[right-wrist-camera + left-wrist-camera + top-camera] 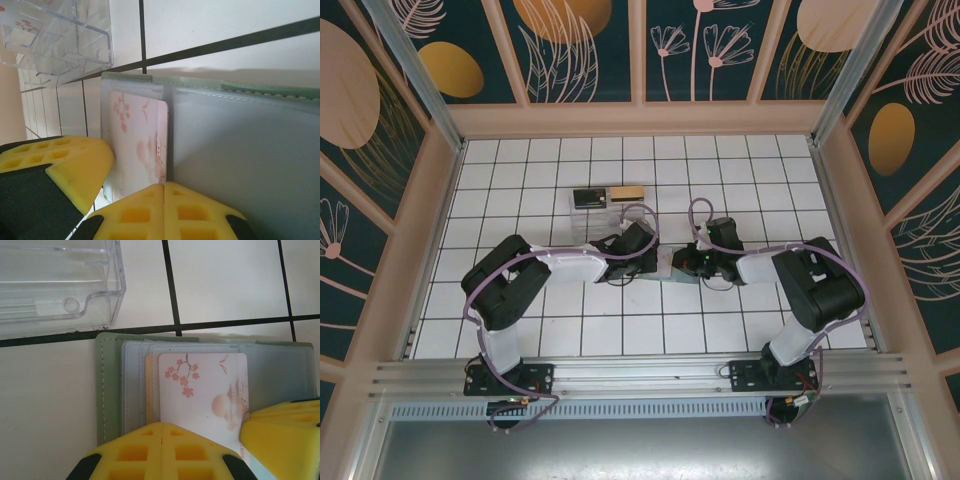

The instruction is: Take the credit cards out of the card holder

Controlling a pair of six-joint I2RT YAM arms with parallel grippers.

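The grey-green card holder (110,390) lies open on the white tiles, between the two grippers (663,270). A white credit card (200,390) printed with pink blossoms sits in its left panel, with a tan card's edge (148,390) showing beside it. My left gripper (167,432) is shut, its yellow tips resting at the near end of that card. My right gripper (164,187) is also shut, its tips at the holder's middle crease beside the same card (137,145). The holder's right panel (240,150) looks flat under its cloudy sleeve.
A clear plastic box (605,205) stands just beyond the holder, at the upper left of the left wrist view (55,285), with cards in it (627,192). Both arms meet mid-table, fingers nearly touching. Wooden walls ring the tiled floor.
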